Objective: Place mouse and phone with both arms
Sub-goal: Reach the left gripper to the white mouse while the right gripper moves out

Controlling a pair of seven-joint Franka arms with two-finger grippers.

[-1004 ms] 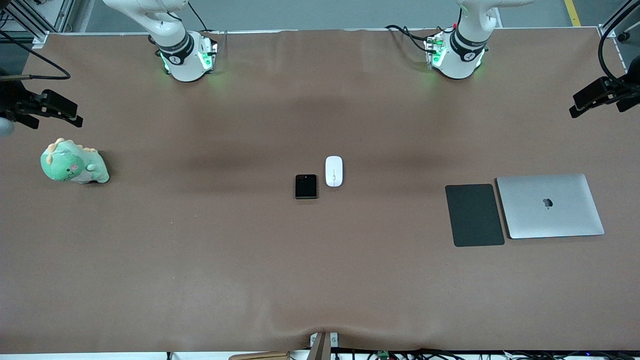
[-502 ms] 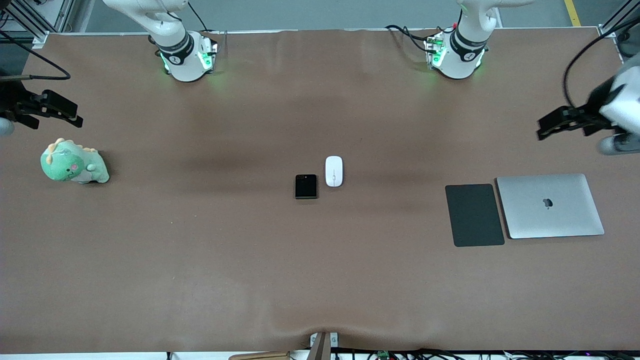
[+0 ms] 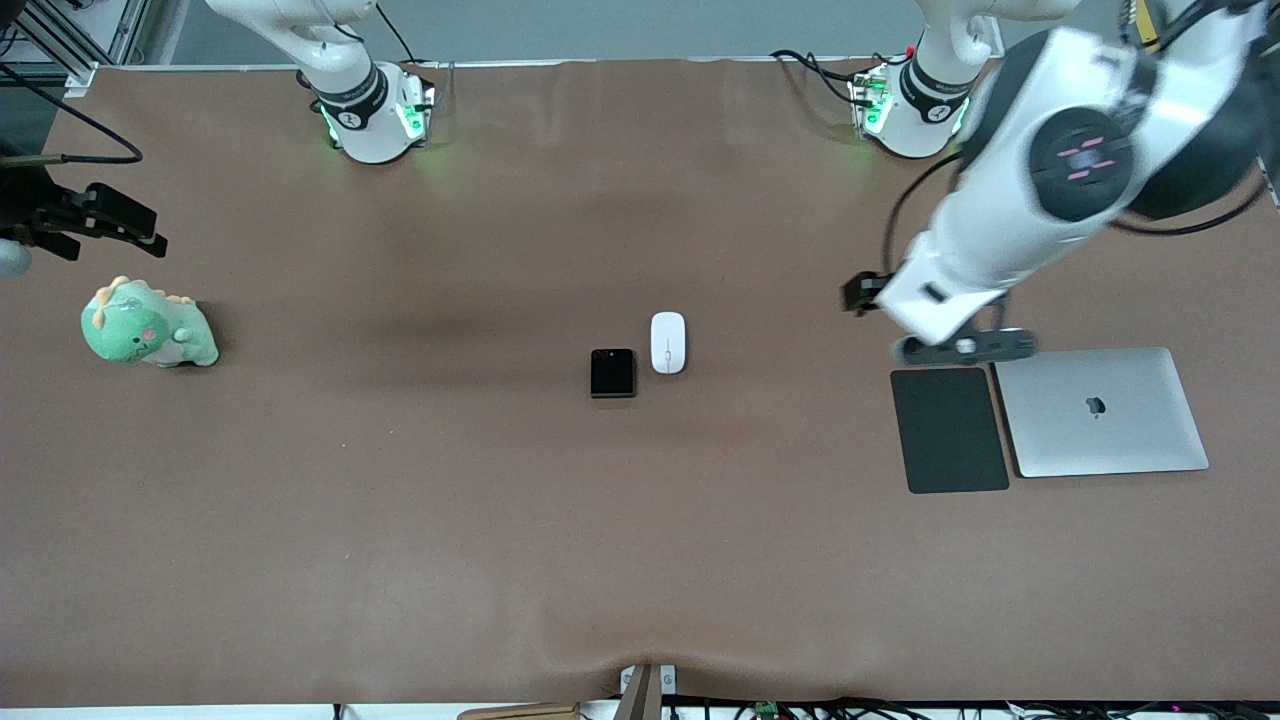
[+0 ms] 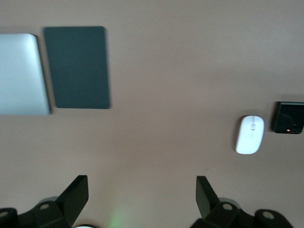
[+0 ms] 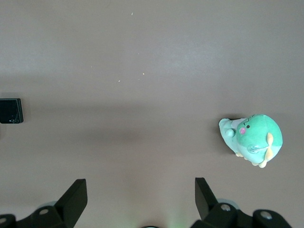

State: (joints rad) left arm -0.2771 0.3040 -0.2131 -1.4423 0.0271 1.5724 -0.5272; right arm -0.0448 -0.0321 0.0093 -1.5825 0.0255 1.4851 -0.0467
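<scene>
The white oval mouse (image 3: 668, 342) lies at mid-table, and the small black phone (image 3: 612, 373) lies beside it, slightly nearer the front camera. My left gripper (image 3: 860, 295) is open and empty, up over bare table between the mouse and the black pad (image 3: 948, 429). In the left wrist view my left gripper (image 4: 141, 194) shows its jaws wide apart, with the mouse (image 4: 250, 134) and the phone (image 4: 288, 117) off to one side. My right gripper (image 3: 150, 232) waits open and empty over the table's right-arm end. In the right wrist view my right gripper (image 5: 141, 197) has the phone (image 5: 11, 110) at the frame's edge.
A matte black pad and a closed silver laptop (image 3: 1100, 411) lie side by side toward the left arm's end. A green plush dinosaur (image 3: 145, 328) sits toward the right arm's end, just under my right gripper. The pad (image 4: 77, 66) and the dinosaur (image 5: 252, 139) also show in the wrist views.
My left arm has swung in from the table's end toward the middle and now hangs beside the pad. The right arm, mouse and phone have not moved.
</scene>
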